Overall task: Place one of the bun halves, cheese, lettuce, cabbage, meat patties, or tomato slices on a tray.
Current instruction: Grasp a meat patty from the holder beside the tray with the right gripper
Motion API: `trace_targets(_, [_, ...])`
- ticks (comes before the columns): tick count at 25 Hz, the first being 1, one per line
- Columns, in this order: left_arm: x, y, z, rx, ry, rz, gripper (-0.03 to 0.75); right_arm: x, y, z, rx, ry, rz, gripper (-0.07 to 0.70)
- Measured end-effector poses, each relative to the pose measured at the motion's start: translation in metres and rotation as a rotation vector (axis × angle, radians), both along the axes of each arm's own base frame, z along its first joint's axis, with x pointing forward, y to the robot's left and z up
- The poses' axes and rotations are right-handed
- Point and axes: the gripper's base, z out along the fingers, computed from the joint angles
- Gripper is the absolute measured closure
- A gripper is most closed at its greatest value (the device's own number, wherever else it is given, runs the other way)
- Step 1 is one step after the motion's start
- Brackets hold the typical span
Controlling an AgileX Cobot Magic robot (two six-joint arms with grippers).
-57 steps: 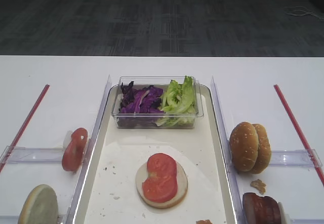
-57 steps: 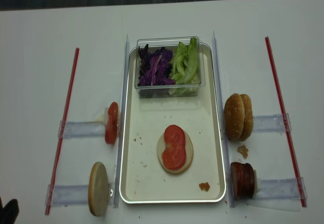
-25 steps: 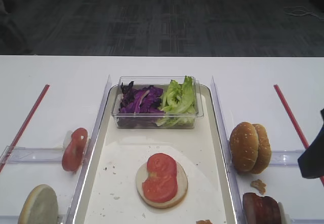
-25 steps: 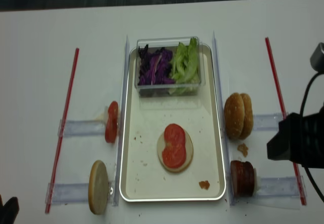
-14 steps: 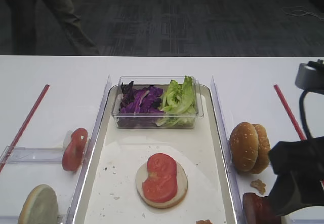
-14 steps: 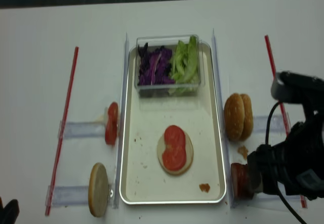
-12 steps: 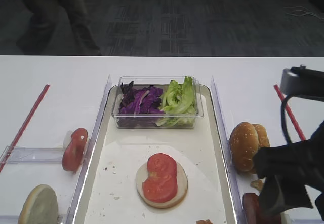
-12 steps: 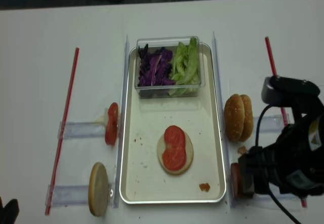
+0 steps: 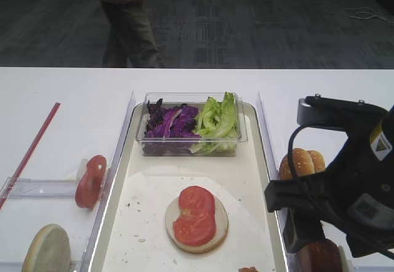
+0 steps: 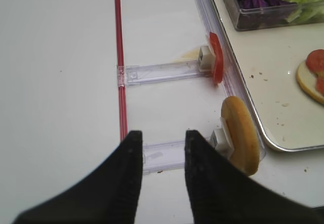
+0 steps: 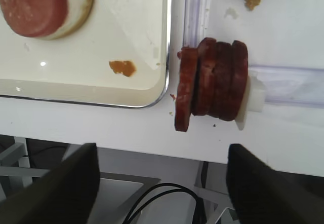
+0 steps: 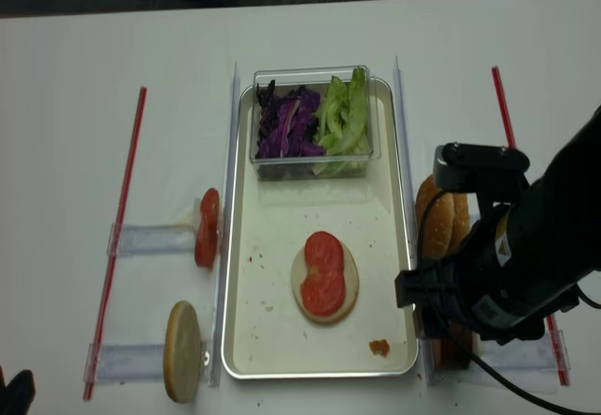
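Risk: meat patties (image 11: 211,84) stand on edge packed together right of the tray (image 11: 165,46), so right fingers (image 11: 159,183) could pinch several or knock the row flat. Patties sit mid-frame in the wrist view, above and between the two fingers, which are spread wide, holding nothing. Left fingers (image 10: 159,176) nearly closed, empty, over the worktop (image 10: 61,82)

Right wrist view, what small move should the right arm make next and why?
Probably lower straight down onto the meat patties. They stand on edge beside the tray, between the open jaws of the right gripper, not yet touched.
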Motion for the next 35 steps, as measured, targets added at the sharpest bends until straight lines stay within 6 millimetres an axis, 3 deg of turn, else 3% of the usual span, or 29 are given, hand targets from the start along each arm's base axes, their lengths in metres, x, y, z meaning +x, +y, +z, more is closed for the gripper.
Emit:
trace_targets(13, [0.000, 0.000, 0.000, 0.000, 0.000, 0.000, 0.519, 0.008, 0.003, -0.002, 0.009, -0.075, 0.004, 0.102])
trace_targets(21, [0.000, 0.000, 0.000, 0.000, 0.000, 0.000, 0.519, 0.016, 0.009, -0.019, -0.029, -0.026, 0.000, 0.171])
trace_targets(35, [0.000, 0.000, 0.000, 0.000, 0.000, 0.000, 0.519, 0.025, 0.016, -0.039, -0.058, 0.016, -0.009, 0.178])
